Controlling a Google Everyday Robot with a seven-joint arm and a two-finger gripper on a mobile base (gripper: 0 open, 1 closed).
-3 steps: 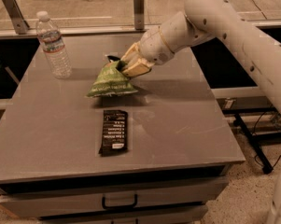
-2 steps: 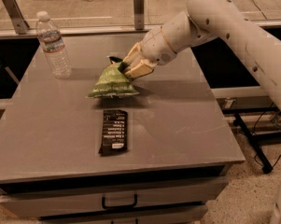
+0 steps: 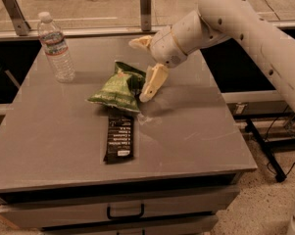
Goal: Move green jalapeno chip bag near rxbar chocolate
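Observation:
The green jalapeno chip bag (image 3: 117, 88) lies on the grey table (image 3: 196, 126), just left of centre. Its near edge touches or overlaps the far end of the rxbar chocolate (image 3: 120, 136), a dark flat bar with white text lying lengthwise toward the front edge. My gripper (image 3: 145, 65) is open just right of the bag. One finger (image 3: 152, 83) hangs by the bag's right edge and the other (image 3: 140, 42) points up and to the left, above the bag. The gripper holds nothing.
A clear water bottle (image 3: 56, 47) stands upright at the table's back left. A rail with metal posts (image 3: 145, 3) runs behind the table. A drawer with a black handle (image 3: 125, 212) is below the front edge. A dark stand's legs (image 3: 264, 151) are on the floor at right.
The gripper has opened and let go of the chip bag. The bag now rests on the table at the bar's far end, and the gripper has drawn slightly right.

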